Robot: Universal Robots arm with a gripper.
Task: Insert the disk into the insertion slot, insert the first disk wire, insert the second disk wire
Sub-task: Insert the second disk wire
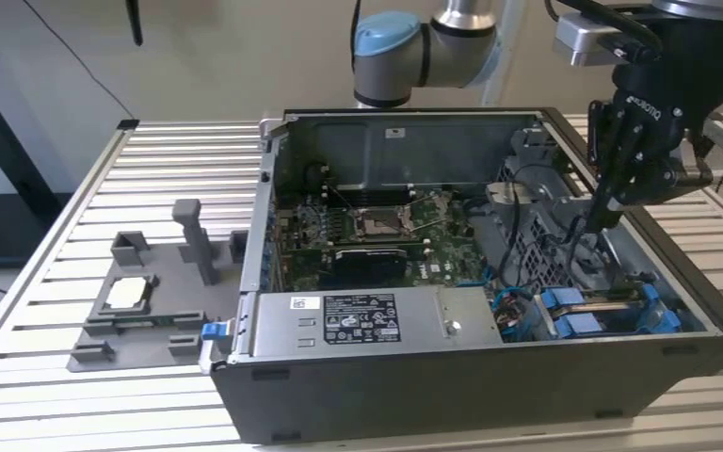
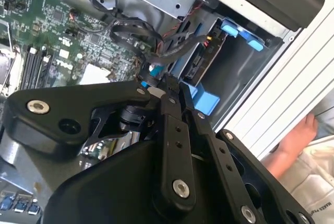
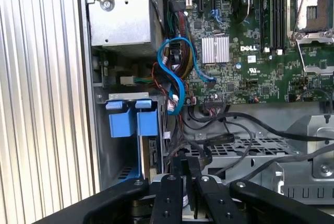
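Note:
The disk sits in its blue carrier inside the insertion slot at the case's front corner, on the exterior view's right. Its blue tabs show in the first wrist view, and a blue tab in the second. My gripper reaches down into the case just behind the drive bay. Its fingers are pressed together among loose black wires. My gripper hangs over the perforated cage beside the disk. Whether a wire is pinched between the tips I cannot tell.
The open case lies on a slatted table. A grey power-supply box fills its front. The motherboard and a blue cable lie nearby. A grey fixture stands on the left. A person's hand rests by the case.

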